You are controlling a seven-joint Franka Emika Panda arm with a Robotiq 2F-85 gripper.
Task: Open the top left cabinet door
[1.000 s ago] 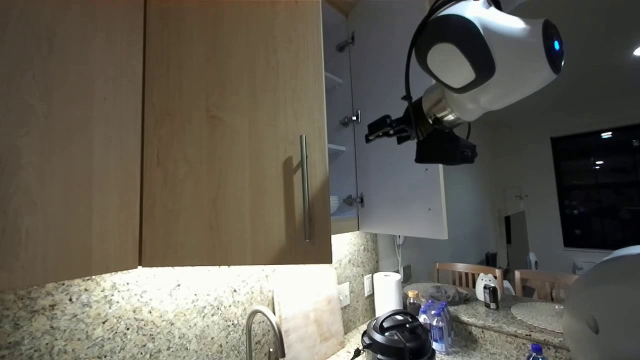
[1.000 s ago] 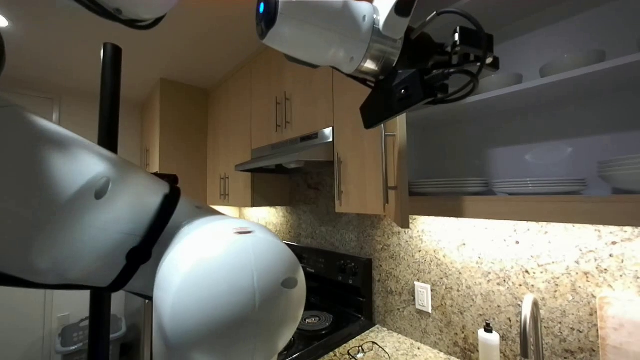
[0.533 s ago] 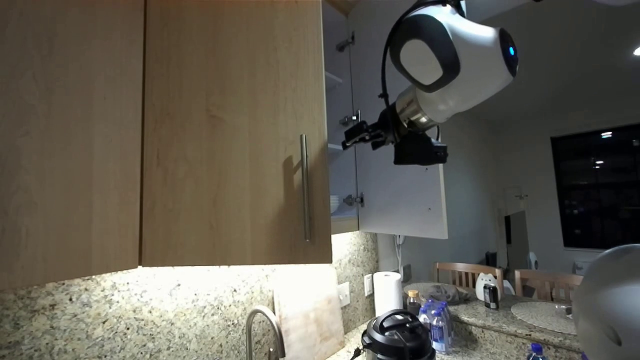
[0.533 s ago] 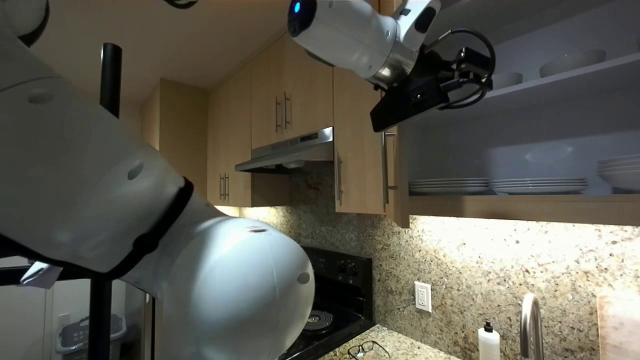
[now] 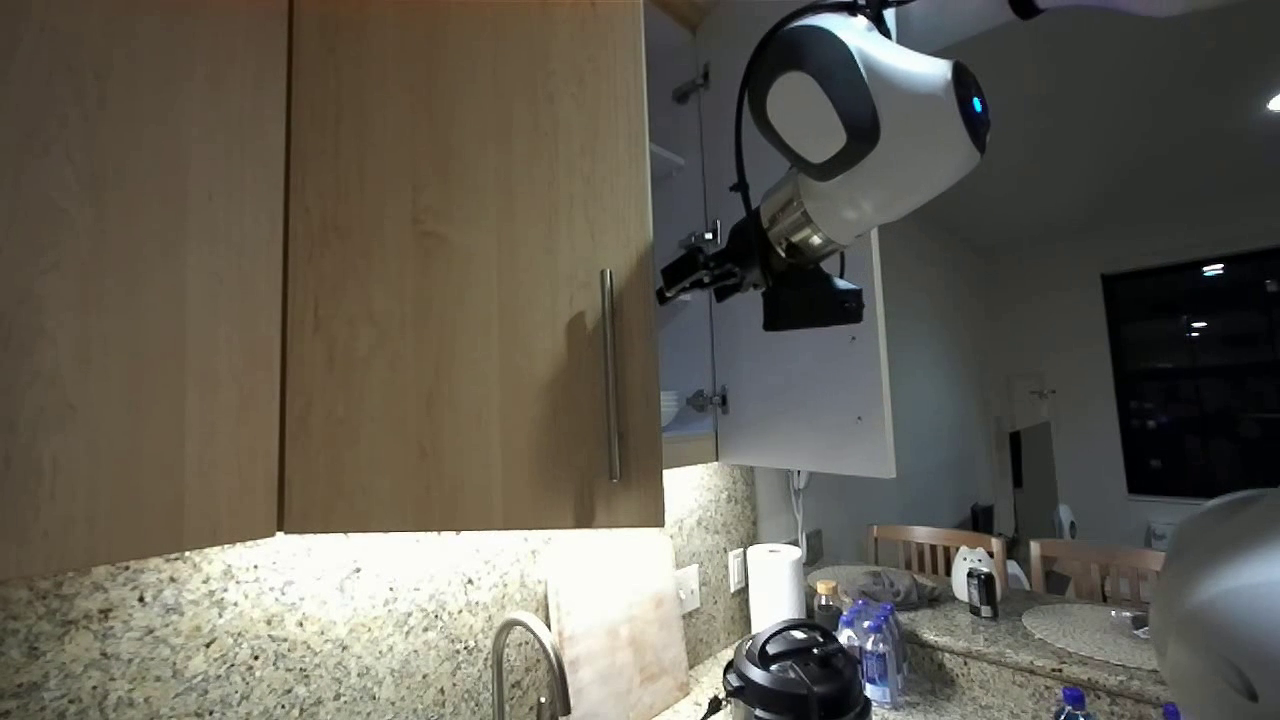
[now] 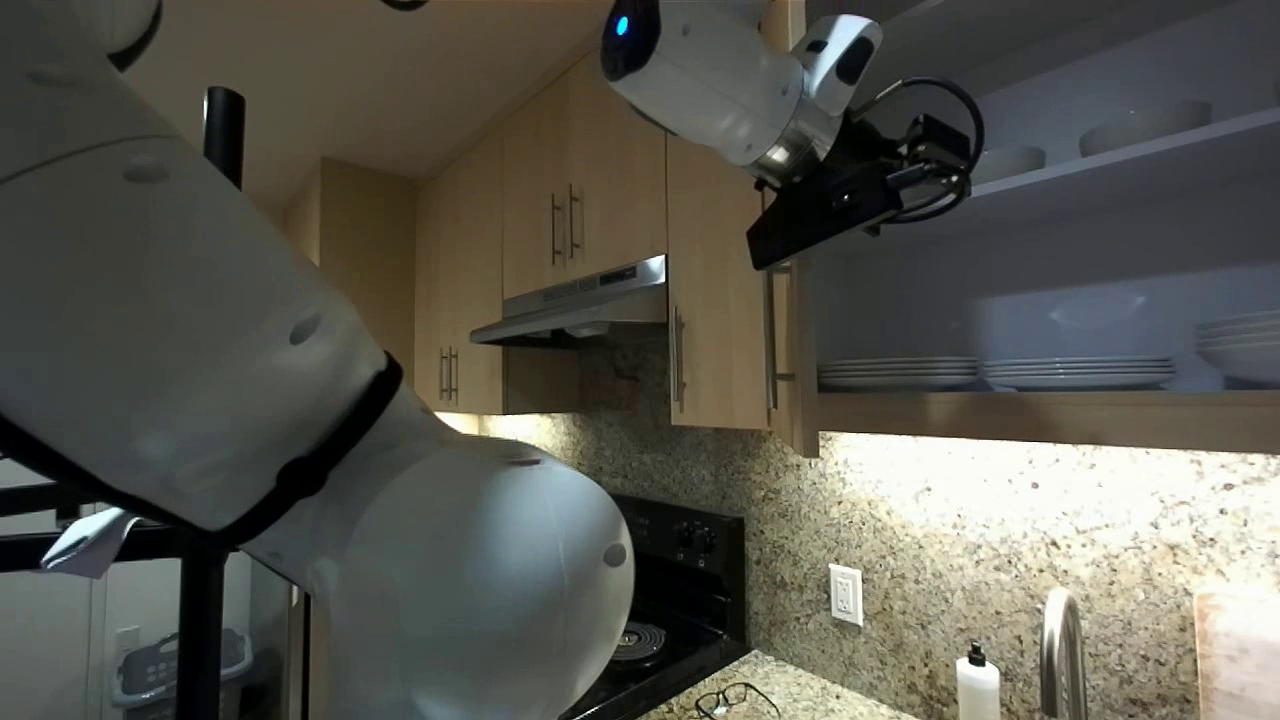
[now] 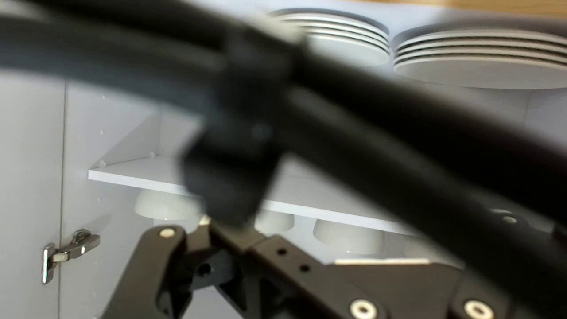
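The top left cabinet door [image 5: 450, 260] is a tall light-brown wood-grain panel with a slim vertical silver bar handle [image 5: 610, 375] near its free edge. It stands swung out; in an exterior view it shows almost edge-on [image 6: 803, 360], its handle on the far side from the open shelves. My gripper [image 5: 688, 285] is just right of the door's free edge, apart from the handle, in front of the open cabinet [image 6: 1045, 402]. Its fingers look spread, with nothing between them. In the wrist view only finger links [image 7: 283, 274] show, behind a blurred cable; the door is out of that view.
A pale grey-white door [image 5: 800, 390] stands open right of the cabinet; its hinge [image 7: 71, 254] shows in the wrist view. Shelves hold plates [image 6: 1080, 372] and bowls [image 6: 1145, 125]. Below are a faucet [image 5: 530, 640], a pressure cooker [image 5: 800, 670] and bottles [image 5: 875, 650].
My gripper has moved left and slightly down in an exterior view, closer to the wood door's free edge. The arm has swung toward the cabinet. Both doors have stayed still.
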